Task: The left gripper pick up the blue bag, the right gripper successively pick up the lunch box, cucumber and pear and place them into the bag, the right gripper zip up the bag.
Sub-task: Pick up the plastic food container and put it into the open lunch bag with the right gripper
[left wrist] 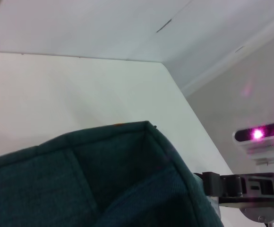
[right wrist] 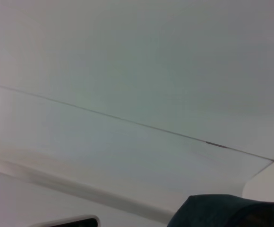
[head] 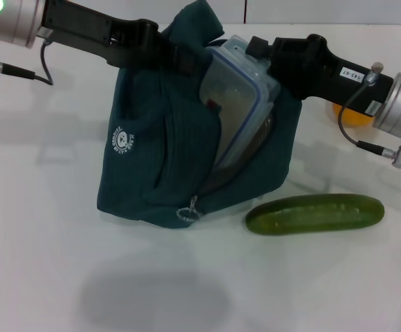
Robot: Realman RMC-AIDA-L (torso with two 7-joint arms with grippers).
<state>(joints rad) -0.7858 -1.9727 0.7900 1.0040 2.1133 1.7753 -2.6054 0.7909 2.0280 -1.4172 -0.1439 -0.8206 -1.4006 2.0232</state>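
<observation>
The blue bag stands on the white table, dark teal with a white round logo, its top edge lifted by my left gripper, which is shut on the fabric. The lunch box, clear with a blue-rimmed lid, leans tilted in the bag's open mouth, lower half inside. My right gripper is shut on its upper corner. The cucumber lies on the table right of the bag. The pear peeks out orange behind the right arm. The left wrist view shows the bag's fabric; a corner of the bag shows in the right wrist view.
The bag's zipper pull hangs near its bottom front. The table is white, with a wall behind it. The right arm shows past the bag in the left wrist view.
</observation>
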